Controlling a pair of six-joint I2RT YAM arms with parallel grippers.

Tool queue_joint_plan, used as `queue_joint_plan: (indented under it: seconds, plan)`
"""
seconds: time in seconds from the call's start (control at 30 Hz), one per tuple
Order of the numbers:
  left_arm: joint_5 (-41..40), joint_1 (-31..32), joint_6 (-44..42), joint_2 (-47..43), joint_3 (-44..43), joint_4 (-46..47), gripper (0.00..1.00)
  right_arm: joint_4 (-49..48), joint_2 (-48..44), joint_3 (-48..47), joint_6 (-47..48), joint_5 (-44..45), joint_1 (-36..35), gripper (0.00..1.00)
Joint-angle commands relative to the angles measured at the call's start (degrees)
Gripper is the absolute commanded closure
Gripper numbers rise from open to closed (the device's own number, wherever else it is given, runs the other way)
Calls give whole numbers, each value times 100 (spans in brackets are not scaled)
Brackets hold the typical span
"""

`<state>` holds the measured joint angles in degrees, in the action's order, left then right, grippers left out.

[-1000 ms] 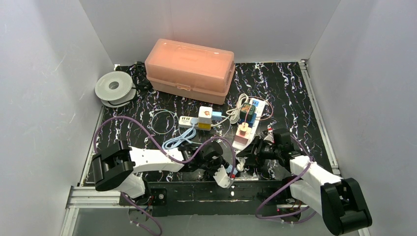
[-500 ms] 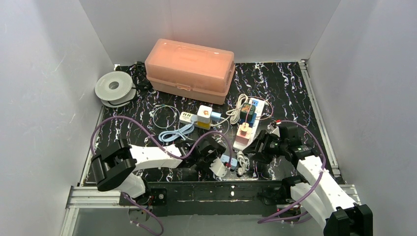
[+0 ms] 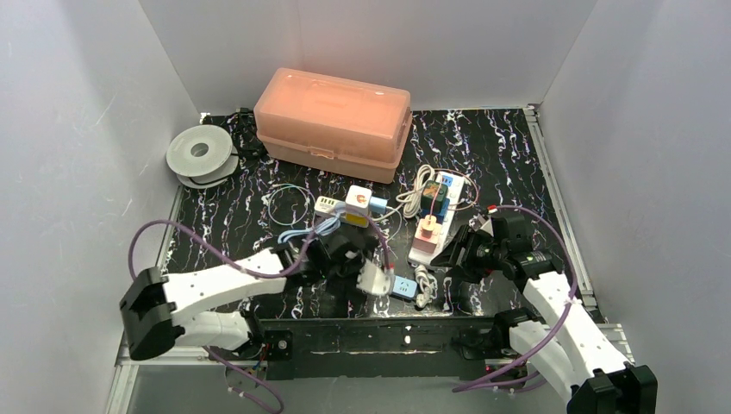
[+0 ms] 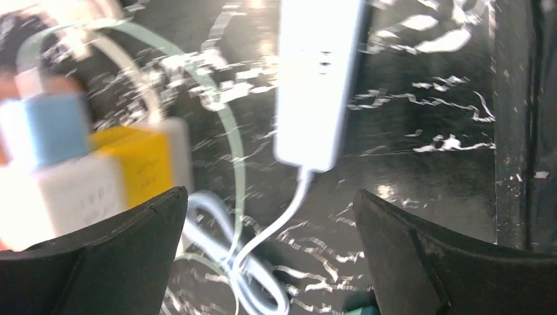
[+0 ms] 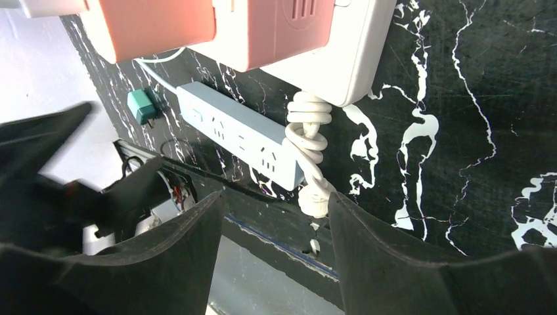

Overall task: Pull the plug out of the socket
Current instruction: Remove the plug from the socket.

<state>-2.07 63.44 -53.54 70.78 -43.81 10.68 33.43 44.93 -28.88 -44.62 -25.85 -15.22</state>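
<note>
The small teal plug (image 5: 140,106) lies on the black mat, a short gap from the end of the light-blue socket strip (image 5: 240,134) (image 3: 403,288). It is out of the strip. My left gripper (image 4: 269,252) (image 3: 372,274) hangs wide open over the mat, with only a sliver of teal at the bottom edge of its view. It holds nothing. My right gripper (image 5: 276,262) (image 3: 450,259) is open too, just right of the blue strip, with nothing between its fingers.
A white strip with pink plugs (image 5: 341,59) and its coiled white cable (image 5: 309,125) lie beside the blue strip. A white strip (image 4: 318,79), a yellow-and-white cube adapter (image 4: 131,177), cable loops, an orange box (image 3: 332,121) and a spool (image 3: 200,153) lie farther back.
My left gripper has opened wide and let go of the plug, and its arm has drawn back from the front edge toward the middle. My right gripper has backed off to the right.
</note>
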Motion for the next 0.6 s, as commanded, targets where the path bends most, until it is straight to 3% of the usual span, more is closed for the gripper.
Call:
queue_joint_plan:
  seconds: [0.0,0.23,0.33,0.47,0.57]
  plan:
    - [-80,-538,1894,-684,-1341,-1891,2,-7,-190,-398,227,171,-61,32]
    - [-386,-2215,2910,-666,-2435,-2352,2,138,35,-960,370,954,-895,30]
    - [-12,-2840,3353,-257,-3048,-2952,2,284,230,-1236,342,1460,-1408,30]
    - [603,-3211,3838,322,-3799,-4267,2,463,503,-1591,305,2047,-2100,30]
    - [1074,-3317,4050,504,-4102,-4887,2,925,687,-1951,334,2508,-2217,30]
